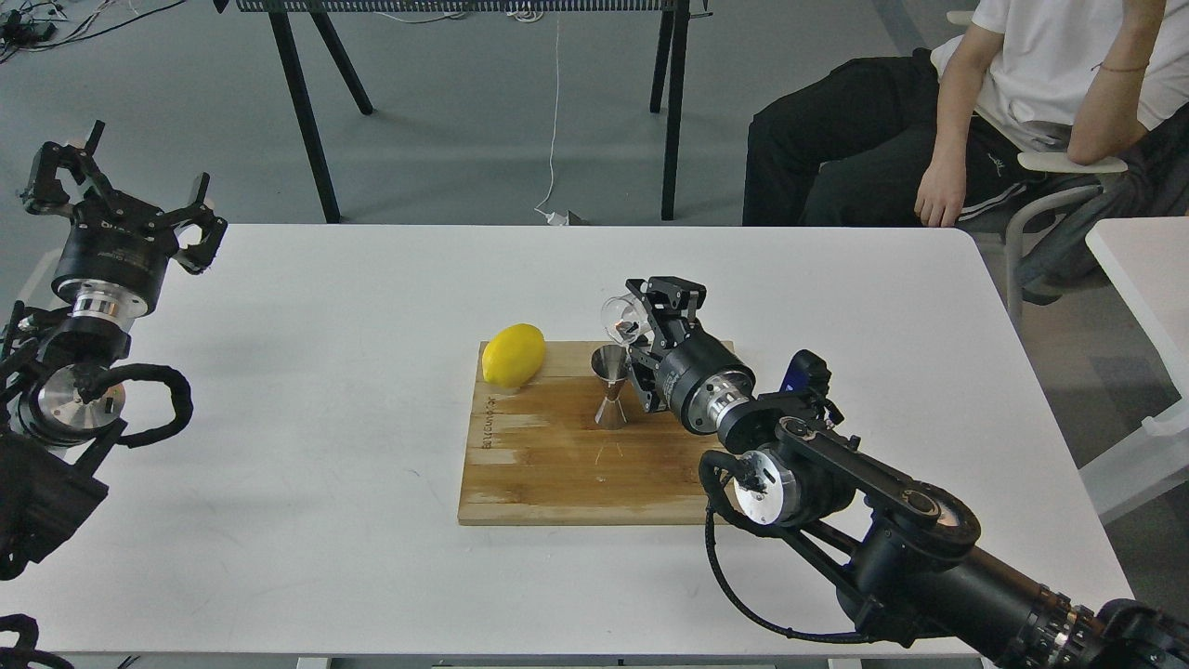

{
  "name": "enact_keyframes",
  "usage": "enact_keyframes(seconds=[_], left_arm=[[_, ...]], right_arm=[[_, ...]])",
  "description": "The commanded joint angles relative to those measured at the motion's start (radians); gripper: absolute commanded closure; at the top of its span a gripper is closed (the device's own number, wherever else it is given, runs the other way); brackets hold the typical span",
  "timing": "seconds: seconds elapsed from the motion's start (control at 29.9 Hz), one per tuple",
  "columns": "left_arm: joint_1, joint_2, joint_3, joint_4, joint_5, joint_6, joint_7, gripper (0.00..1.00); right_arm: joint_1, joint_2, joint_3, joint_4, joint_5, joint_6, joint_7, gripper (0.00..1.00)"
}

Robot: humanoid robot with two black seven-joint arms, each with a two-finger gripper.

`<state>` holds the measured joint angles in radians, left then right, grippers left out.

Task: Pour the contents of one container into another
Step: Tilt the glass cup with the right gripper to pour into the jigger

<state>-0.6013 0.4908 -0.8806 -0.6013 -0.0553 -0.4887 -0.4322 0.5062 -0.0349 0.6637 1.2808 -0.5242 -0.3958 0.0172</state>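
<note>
A small clear glass cup (622,318) is held tipped to the left, its mouth turned down toward the steel jigger (610,386). My right gripper (643,321) is shut on the cup, just up and right of the jigger's mouth. The jigger stands upright near the back middle of the wooden cutting board (557,465). At the table's far left edge my left gripper (116,190) stands raised and open, holding nothing.
A yellow lemon (513,355) lies on the board's back left corner. The white table (279,390) carries the board. A seated person (1003,111) is beyond the table's far right corner, and black table legs (307,102) stand behind.
</note>
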Motion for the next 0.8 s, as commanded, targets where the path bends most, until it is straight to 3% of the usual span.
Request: enact_keyframes(seconds=[0.0,0.77], left_arm=[[0.0,0.0,-0.001,0.0,0.0,0.0,0.001,0.0],[0.0,0.009,-0.001,0.0,-0.001,0.0,0.0,0.0]], right_arm=[[0.005,-0.002,-0.015,0.0,-0.04,0.0,0.001,0.69],[0.035,-0.091,-0.114,0.0,-0.138,0.005,0.018,0.69]])
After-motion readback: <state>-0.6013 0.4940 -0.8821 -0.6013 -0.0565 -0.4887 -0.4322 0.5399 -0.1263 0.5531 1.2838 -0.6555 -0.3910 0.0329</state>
